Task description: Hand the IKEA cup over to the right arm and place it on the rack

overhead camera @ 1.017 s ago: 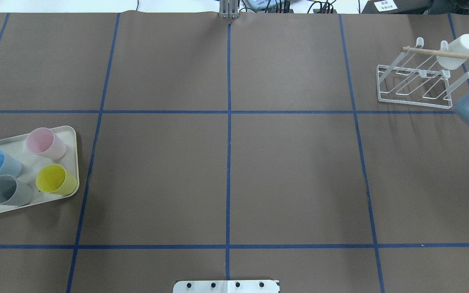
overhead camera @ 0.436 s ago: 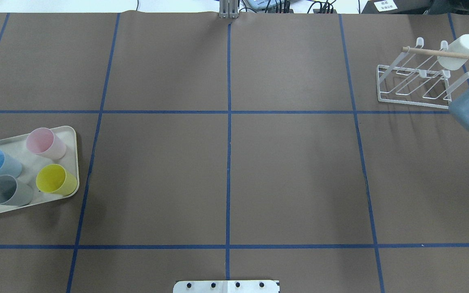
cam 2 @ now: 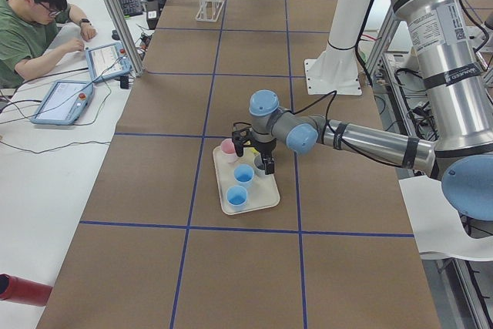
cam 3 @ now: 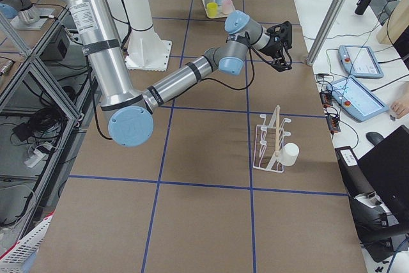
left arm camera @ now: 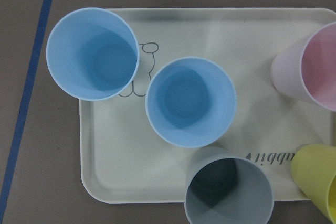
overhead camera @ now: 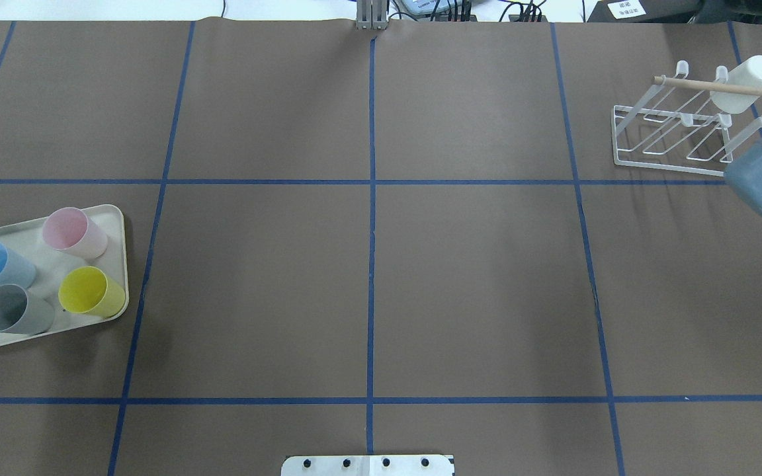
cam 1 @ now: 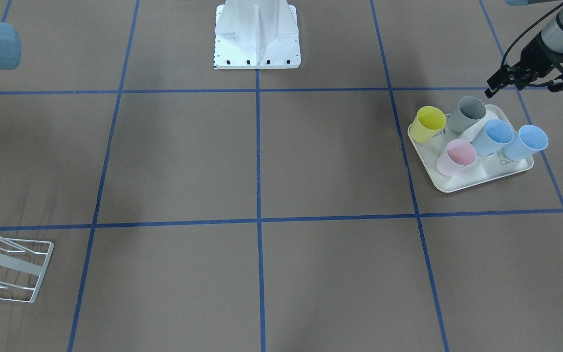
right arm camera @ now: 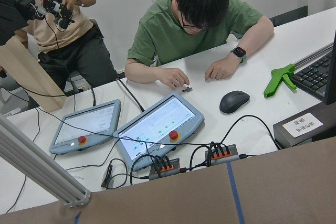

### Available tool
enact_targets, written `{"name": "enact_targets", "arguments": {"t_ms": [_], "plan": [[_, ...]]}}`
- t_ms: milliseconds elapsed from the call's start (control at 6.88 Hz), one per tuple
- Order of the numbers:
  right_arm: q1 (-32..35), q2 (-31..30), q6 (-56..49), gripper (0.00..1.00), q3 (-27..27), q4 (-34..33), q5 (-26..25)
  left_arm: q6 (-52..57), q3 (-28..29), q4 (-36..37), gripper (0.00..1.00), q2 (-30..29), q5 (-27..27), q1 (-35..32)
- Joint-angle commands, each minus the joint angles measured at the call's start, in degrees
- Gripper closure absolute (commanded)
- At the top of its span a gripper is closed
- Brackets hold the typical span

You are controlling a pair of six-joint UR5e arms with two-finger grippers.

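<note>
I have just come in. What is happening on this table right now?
The left claw hangs open and empty above the tray, which holds five coloured cups. None is picked up yet. One white cup already sits on the rack, and the right arm is near it.

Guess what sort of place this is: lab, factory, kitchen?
Probably a robotics lab's data-collection cell: a table gridded with blue tape, a left arm and right arm working over it, and a person at a side desk beside teach pendants.
</note>
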Motion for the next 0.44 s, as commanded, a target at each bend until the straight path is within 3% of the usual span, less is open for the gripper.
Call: {"name": "enact_targets", "arguments": {"t_ms": [0, 291], "plan": [[-0.25, 0.03, 0.03, 0.01, 0.05, -0.01, -0.1, -0.07, 3.49, 0.05, 0.01, -2.1, 0.01, 0.19], [-0.25, 0.03, -0.06, 0.01, 0.05, 0.08, -0.19, -0.34, 5.43, -0.04, 0.01, -3.25, 0.01, 2.55]]}}
